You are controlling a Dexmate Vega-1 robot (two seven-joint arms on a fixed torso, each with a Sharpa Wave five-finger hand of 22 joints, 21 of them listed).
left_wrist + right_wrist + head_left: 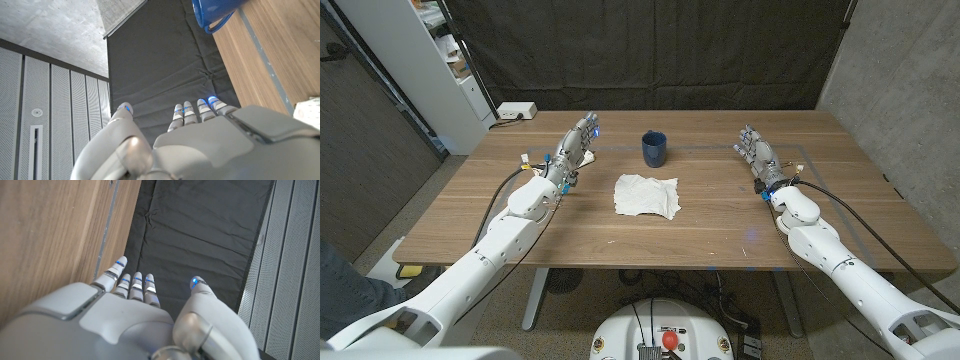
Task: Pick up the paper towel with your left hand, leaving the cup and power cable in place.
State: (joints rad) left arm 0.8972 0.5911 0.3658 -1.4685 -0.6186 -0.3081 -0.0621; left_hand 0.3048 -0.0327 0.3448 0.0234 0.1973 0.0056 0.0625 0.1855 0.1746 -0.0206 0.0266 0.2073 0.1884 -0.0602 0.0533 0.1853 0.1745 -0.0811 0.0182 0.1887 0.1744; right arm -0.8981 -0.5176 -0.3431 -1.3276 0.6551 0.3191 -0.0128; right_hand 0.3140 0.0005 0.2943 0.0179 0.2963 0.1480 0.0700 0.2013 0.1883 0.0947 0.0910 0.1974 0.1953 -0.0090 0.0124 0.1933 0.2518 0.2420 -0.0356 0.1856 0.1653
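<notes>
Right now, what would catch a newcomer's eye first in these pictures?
A crumpled white paper towel lies at the middle of the wooden table, with a dark blue cup standing just behind it. The left hand and right hand wait to either side, holding nothing, fingers extended toward the far edge.
</notes>
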